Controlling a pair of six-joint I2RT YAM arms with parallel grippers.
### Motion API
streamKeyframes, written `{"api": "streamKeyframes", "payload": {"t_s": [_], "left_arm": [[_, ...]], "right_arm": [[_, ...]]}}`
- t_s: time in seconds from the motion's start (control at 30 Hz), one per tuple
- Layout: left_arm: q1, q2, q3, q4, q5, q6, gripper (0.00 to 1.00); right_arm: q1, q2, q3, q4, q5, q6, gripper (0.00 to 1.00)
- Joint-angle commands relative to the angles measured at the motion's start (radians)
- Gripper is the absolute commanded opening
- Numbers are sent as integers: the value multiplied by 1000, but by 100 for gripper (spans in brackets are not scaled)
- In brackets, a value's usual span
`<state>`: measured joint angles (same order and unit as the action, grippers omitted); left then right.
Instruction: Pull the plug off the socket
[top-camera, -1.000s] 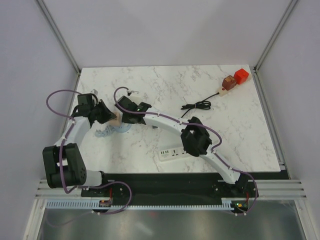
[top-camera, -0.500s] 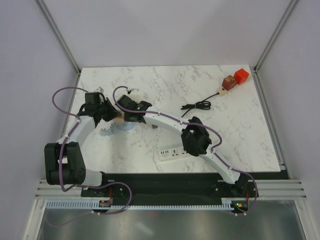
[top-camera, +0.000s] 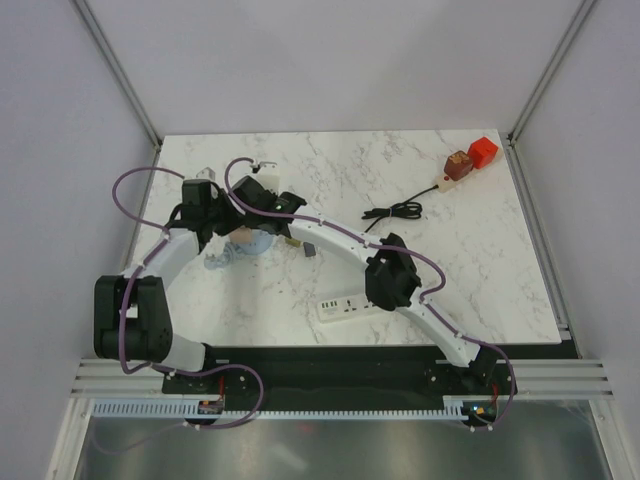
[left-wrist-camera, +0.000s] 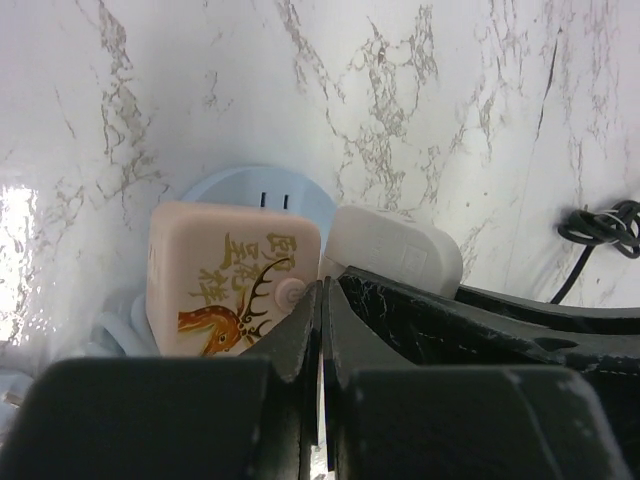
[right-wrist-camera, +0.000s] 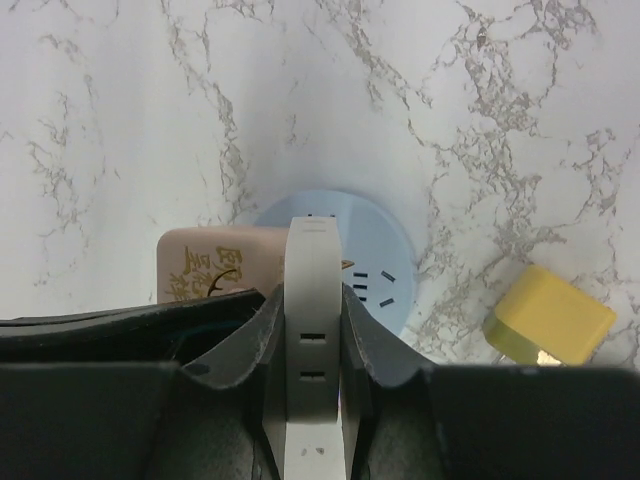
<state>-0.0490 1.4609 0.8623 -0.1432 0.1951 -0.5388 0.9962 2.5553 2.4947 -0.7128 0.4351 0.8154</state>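
While the left claw (left-wrist-camera: 321, 300) is pinched narrow against the pink block (left-wrist-camera: 225, 275), the white plug (right-wrist-camera: 314, 250) is gripped by the right claw (right-wrist-camera: 312, 305) over the round blue socket (right-wrist-camera: 380, 240) on the worktop (right-wrist-camera: 500, 100).

Left gripper (left-wrist-camera: 321, 300) reaching far left, jaws pressed together, right gripper (right-wrist-camera: 313, 310) alongside it, jaws clamping a white plug (right-wrist-camera: 313, 250)

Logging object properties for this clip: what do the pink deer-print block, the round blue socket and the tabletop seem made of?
Pink deer-print block: likely matte moulded plastic, rounded edges, printed face.
Round blue socket: smooth plastic, judging by uniform colour and clean slots.
Tabletop: glossy, veined marble look; stone or laminate, cannot tell.
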Motion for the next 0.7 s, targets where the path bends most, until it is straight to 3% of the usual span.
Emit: {"api": "streamKeyframes", "payload": {"t_s": [0.0,0.13,0.33,0.43,0.67], "left_arm": [[-29,96,-80,-219,-72,17,2],[-29,81,-65,-228,-69,33,2],[-25,-20,0,-283,-53,71,2],[-23,-86,33,-299,-2,77,2],[-23,-195,93,-312,155,42,6]], "right_arm": [[36,-96,99,253,-55,42,0],[29,-173,47,191,31,-13,0],[-8,-395,-294,223,83,-123,0],[-44,-495,-492,248,67,-147,0],[-146,-598,-721,263,-84,-231,0]]}}
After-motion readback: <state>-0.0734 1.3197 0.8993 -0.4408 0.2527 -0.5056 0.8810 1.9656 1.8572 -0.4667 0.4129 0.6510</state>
